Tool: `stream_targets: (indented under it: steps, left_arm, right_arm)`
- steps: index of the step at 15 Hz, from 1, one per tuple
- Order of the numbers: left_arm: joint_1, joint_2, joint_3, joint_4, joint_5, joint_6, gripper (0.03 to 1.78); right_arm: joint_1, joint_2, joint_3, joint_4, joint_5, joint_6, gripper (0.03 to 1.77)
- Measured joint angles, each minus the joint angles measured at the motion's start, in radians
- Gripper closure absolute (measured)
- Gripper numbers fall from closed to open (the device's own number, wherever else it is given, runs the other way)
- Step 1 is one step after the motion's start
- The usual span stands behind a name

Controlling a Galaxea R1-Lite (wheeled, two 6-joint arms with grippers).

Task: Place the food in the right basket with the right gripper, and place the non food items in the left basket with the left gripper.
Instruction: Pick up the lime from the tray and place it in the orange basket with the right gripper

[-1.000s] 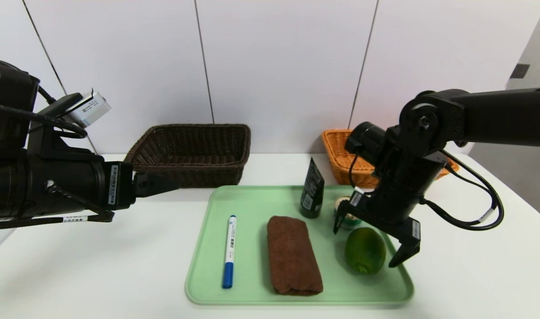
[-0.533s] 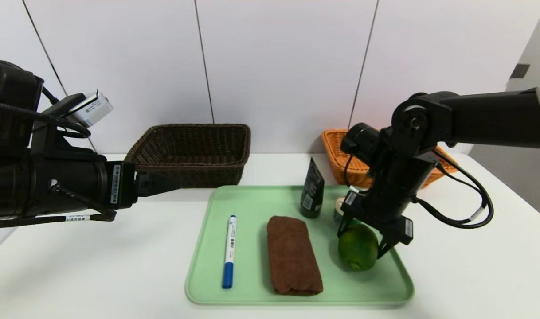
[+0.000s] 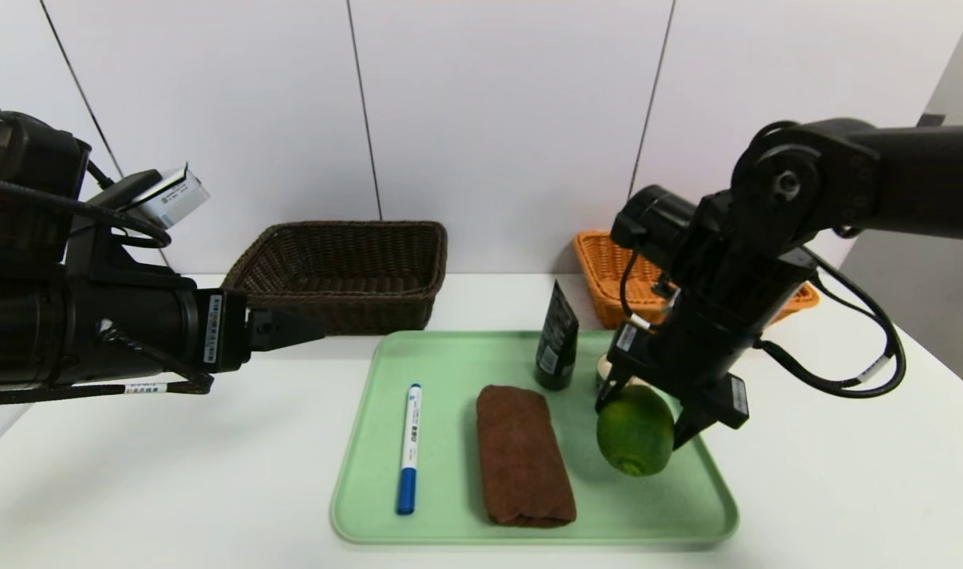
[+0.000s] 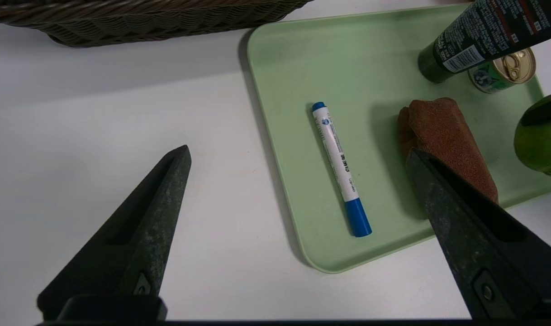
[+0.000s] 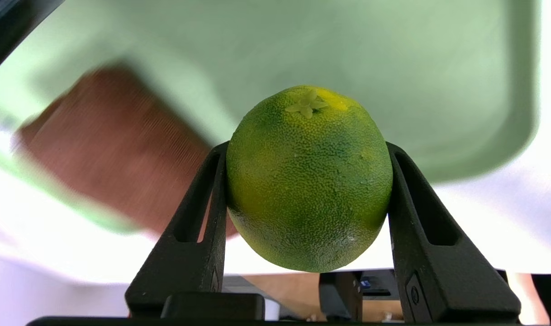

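Right gripper [image 3: 643, 415]: black pointed fingers clenched on the lime [image 3: 635, 431], one on each flank; in the right wrist view the fruit [image 5: 309, 179] sits wedged between both fingers [image 5: 203, 213], stem scar facing away from the wrist. The fruit hangs over the near right part of the tray [image 3: 450, 371], clear of it.

Left gripper [image 4: 298, 158]: fingers spread wide, holding nothing, over the white worktop [image 3: 173, 474] left of the tray.

Lime: round, pebbled green rind with yellowish patches.

Tray: pale green, smooth, rounded corners, raised rim.

Marker [image 3: 409, 448]: white barrel, blue cap, lying flat on the tray's left part.

Towel [image 3: 523, 456]: brown, nappy, rolled, lying at the tray's middle.

Tube [image 3: 557, 337]: dark, white lettering, upright at the tray's far side.

Tin can [image 4: 501, 71]: short, green label, gold-coloured pull-tab lid, just beside the tube.

Left basket [image 3: 343, 273]: dark brown woven wicker, rectangular, behind the tray's left corner.

Right basket [image 3: 608, 276]: orange woven wicker, flared sides, partly hidden by the right arm.
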Motion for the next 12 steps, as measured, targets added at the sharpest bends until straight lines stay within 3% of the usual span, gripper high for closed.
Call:
stream_targets:
  steps: [3,5,7,8,12]
  left_arm:
    - [0.0,0.002,0.003,0.004,0.001,-0.003,0.12]
    - [0.0,0.008,-0.006,-0.011,0.001,-0.052,0.12]
    - [-0.006,0.014,-0.014,-0.067,-0.004,-0.114,0.12]
    - [-0.008,0.017,-0.017,-0.076,-0.006,-0.122,0.12]
    - [-0.019,0.03,-0.023,-0.05,0.02,-0.109,0.12]
  right_arm:
    - [0.031,-0.081,-0.117,-0.008,-0.027,-0.03,0.83]
    - [0.016,-0.124,-0.164,-0.077,-0.111,-0.11,0.83]
    - [-0.04,-0.153,-0.169,-0.203,-0.2,-0.201,0.83]
    - [-0.075,-0.161,-0.17,-0.26,-0.22,-0.238,0.83]
    - [-0.251,-0.124,-0.169,-0.461,-0.232,-0.339,0.83]
